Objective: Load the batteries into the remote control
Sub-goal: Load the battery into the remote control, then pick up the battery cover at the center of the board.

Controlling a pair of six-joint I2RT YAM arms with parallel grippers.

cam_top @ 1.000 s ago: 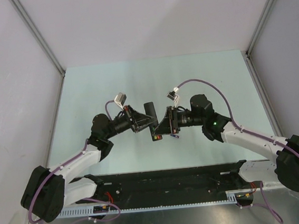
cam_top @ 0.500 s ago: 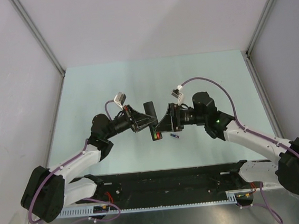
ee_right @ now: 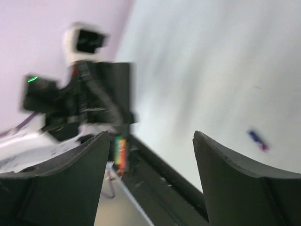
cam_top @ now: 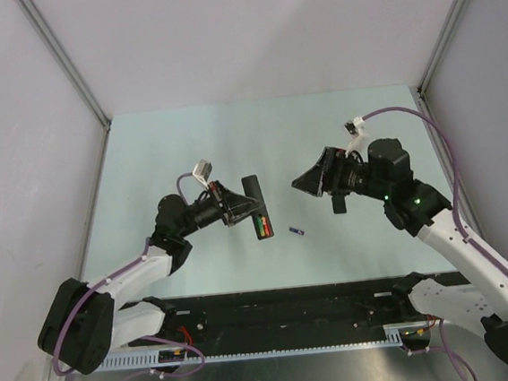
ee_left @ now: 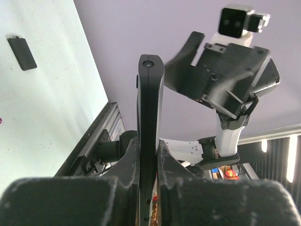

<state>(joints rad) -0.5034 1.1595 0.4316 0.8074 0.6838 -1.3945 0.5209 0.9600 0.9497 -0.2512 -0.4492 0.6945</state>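
The left gripper was clamped on the remote control, presenting its recess, with green and red batteries seated, for loading. The right gripper stood wide, empty. A blue battery lay nearby.

You're running this in a robotics lab test cell, not a home or shop. A pale-green tabletop is boxed in by plain grey wall panels on silver aluminium frame posts. Two white-and-black robot arms sit on a black mounting rail, purple cables looping off them, with a white slotted cable duct up front.
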